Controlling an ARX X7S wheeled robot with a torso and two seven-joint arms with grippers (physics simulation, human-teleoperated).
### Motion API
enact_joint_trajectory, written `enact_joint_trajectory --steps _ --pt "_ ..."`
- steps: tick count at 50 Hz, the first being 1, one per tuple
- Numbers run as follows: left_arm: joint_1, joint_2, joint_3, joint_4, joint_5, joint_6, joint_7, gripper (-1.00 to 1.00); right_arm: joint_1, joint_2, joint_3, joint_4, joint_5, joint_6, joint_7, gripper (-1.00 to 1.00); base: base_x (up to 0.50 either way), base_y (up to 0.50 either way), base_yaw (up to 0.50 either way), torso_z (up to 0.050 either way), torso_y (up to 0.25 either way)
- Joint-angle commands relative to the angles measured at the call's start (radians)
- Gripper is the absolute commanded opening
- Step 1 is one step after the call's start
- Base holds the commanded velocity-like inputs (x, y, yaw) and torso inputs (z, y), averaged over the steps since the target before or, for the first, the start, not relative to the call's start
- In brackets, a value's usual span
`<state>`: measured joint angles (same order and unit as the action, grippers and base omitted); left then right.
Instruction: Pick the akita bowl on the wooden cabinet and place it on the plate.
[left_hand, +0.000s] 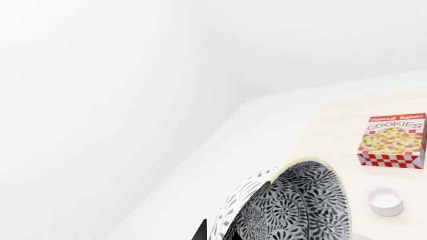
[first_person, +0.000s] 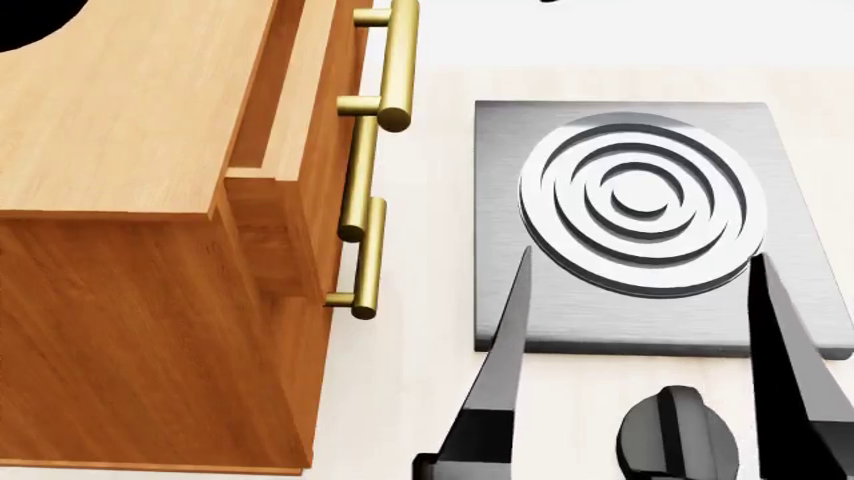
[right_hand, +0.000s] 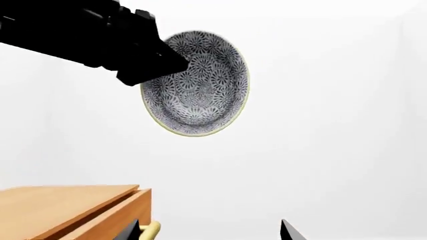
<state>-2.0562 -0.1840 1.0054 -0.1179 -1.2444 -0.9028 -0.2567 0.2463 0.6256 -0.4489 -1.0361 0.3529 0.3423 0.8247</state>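
Carrying bowl toward plate, plate not in view

Left jaws pinch the patterned bowl (right_hand: 197, 82) by its rim, held high above the cabinet (first_person: 120, 120); right gripper (first_person: 641, 330) jaws spread, idle. Keep bowl level, lower gently once centred over plate.

The akita bowl (right_hand: 200, 85), dark floral with cream rim, hangs tilted above the wooden cabinet (right_hand: 73, 205).

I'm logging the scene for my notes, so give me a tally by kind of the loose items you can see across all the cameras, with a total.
Patterned blue-black akita bowl: 1
Small plain white cup: 1
Red-and-white checked cookies box: 1
Total: 3 (no plate is in view)
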Motion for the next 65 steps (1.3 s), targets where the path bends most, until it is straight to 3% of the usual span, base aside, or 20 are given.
enact_joint_trajectory --steps 1,19,36,65 --pt "0.015 -0.024 -0.004 0.019 0.018 0.000 -0.013 -1.00 0.128 0.126 -0.115 0.005 0.082 -0.027 0.155 1.00 0.00 0.00 0.00 0.000 0.000" --pt "0.028 -0.059 -0.005 0.064 0.004 -0.008 -0.015 -1.00 0.224 0.207 -0.212 -0.007 0.122 -0.055 0.257 1.00 0.00 0.00 0.00 0.000 0.001" --pt "0.048 -0.127 0.004 0.181 0.002 0.007 0.059 -1.00 0.271 0.253 -0.272 -0.005 0.134 -0.083 0.316 1.00 0.00 0.00 0.00 0.000 0.001" --pt "0.104 -0.190 0.002 0.307 -0.026 0.017 0.060 -1.00 0.329 0.282 -0.315 0.034 0.166 -0.123 0.343 1.00 0.00 0.00 0.00 0.000 0.000"
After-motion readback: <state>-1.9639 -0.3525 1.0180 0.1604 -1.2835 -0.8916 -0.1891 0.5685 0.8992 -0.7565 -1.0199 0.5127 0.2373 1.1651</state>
